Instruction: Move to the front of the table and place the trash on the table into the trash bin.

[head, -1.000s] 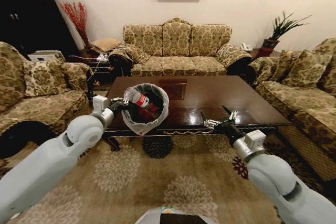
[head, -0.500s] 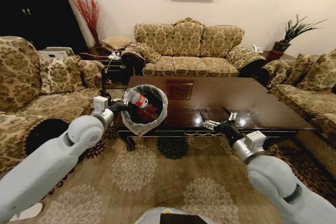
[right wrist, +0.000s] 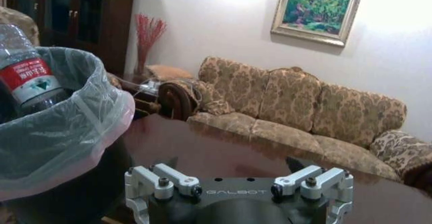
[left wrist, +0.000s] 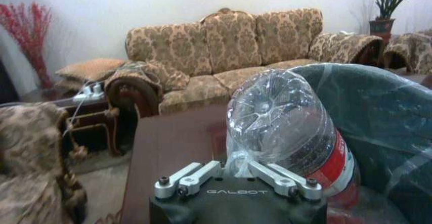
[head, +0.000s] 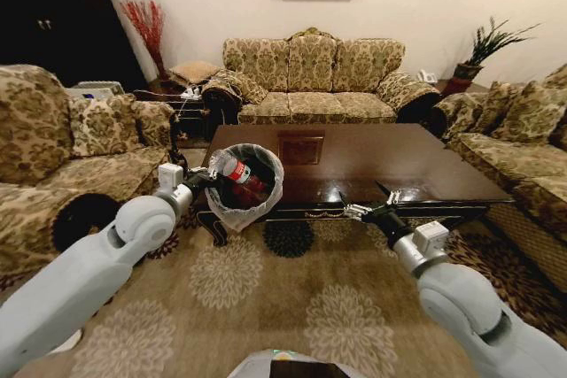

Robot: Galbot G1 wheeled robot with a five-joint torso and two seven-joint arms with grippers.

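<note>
Our left gripper is clamped on the bin's rim beside the base of the clear bottle, which leans neck-down into the lined trash bin at the near left corner of the dark table; our right gripper hovers spread apart at the table's front edge

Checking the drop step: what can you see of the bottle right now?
The bottle is clear crinkled plastic with a red label. It lies tilted, label end down inside the trash bin, ribbed base sticking up over the lined rim toward the left gripper. In the left wrist view that gripper's fingers are closed on the lined rim beside the base. Its cap is hidden.
</note>
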